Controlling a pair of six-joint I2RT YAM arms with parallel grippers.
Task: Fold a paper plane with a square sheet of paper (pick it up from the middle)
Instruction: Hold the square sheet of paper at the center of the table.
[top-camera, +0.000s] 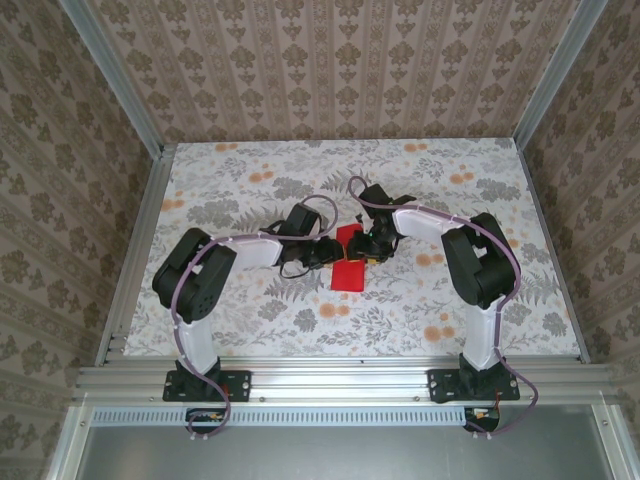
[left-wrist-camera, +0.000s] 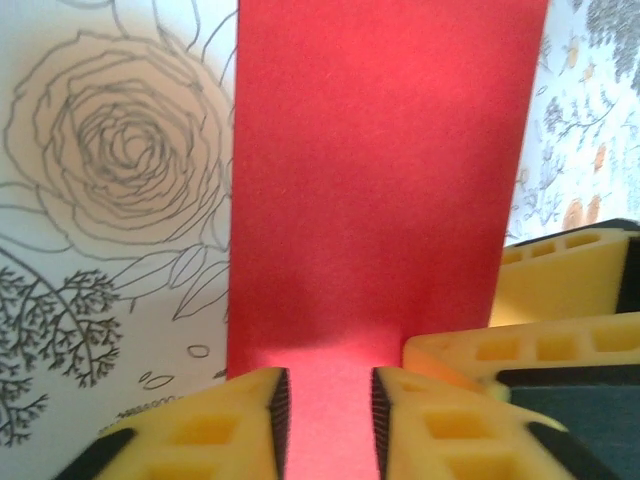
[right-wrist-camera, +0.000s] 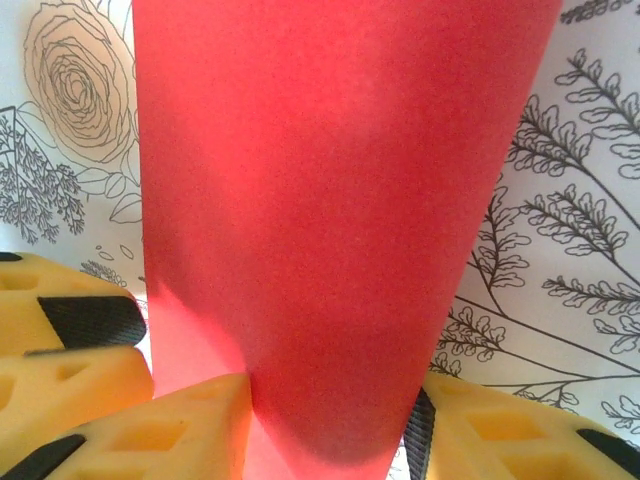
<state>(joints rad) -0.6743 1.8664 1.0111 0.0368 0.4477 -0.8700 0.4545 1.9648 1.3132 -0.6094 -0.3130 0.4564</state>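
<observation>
I judge an early fold is in hand. The left pincer (left-wrist-camera: 328, 420), at the sheet's 9 o'clock, stands parted over the square sheet of paper (top-camera: 348, 275) in the middle of the desk (top-camera: 250, 330). The right pincer (right-wrist-camera: 330, 435), at 3 o'clock, flanks the sheet's raised part, though I cannot tell if it grips. The next move calls for pressing the crease with edges aligned. Bare desk lies toward 6 o'clock.

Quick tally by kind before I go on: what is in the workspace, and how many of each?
Red sheet of paper: 1
Robot arms: 2, the left arm and the right arm
Pincers with yellow fingers: 2, the left pincer and the right pincer
Total: 5
</observation>
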